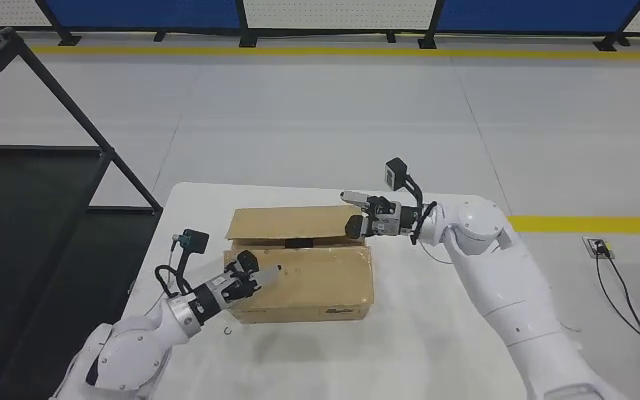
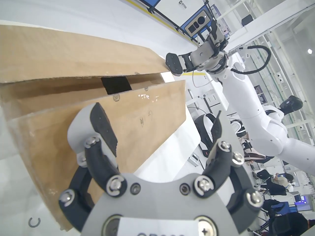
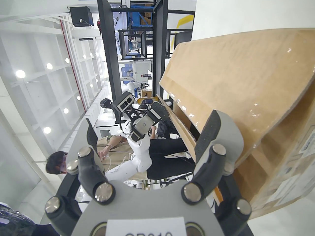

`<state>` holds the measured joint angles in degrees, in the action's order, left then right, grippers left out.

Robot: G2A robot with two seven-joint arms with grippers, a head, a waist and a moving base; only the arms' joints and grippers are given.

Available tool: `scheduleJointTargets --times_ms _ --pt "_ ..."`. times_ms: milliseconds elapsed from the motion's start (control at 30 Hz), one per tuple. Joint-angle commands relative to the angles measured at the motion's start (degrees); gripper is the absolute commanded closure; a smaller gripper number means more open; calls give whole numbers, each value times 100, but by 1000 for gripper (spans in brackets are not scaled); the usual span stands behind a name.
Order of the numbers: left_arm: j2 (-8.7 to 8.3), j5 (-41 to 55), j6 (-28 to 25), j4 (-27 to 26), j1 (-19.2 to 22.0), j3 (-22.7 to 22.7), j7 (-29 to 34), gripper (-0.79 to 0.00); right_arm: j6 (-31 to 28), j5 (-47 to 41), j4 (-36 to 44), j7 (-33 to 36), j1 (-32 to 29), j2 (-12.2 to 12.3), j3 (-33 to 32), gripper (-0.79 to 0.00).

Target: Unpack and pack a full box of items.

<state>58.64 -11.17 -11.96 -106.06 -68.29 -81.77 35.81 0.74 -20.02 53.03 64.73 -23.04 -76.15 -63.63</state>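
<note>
Top view: box lies lengthwise, left to right.

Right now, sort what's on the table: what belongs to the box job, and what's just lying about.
Job: cardboard box, flaps ajar; left gripper and right gripper, both open at its top.
Lying about: small C-shaped ring on the table beside the box.

Mid-way on white rectangular table, toward far edge: brown cardboard box. At box's near-left corner, left gripper; at far-right corner, right gripper. On table beside near-left corner, small C-shaped ring.
</note>
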Motion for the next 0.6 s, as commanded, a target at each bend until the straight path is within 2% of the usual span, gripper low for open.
scheduleJointTargets --times_ms 0,200,367,567 --pt "8 -23 41 24 44 46 -32 -785 37 -14 -57 9 32 -7 31 -785" --pt "29 -99 130 70 168 161 -132 -785 102 17 -211 156 101 -33 190 -785" --pt "43 -211 168 86 224 241 -200 -785 -58 -3 -243 535 108 -35 283 -785" --pt "57 -329 260 171 334 356 -136 -785 -298 -53 -80 207 11 -3 162 -785"
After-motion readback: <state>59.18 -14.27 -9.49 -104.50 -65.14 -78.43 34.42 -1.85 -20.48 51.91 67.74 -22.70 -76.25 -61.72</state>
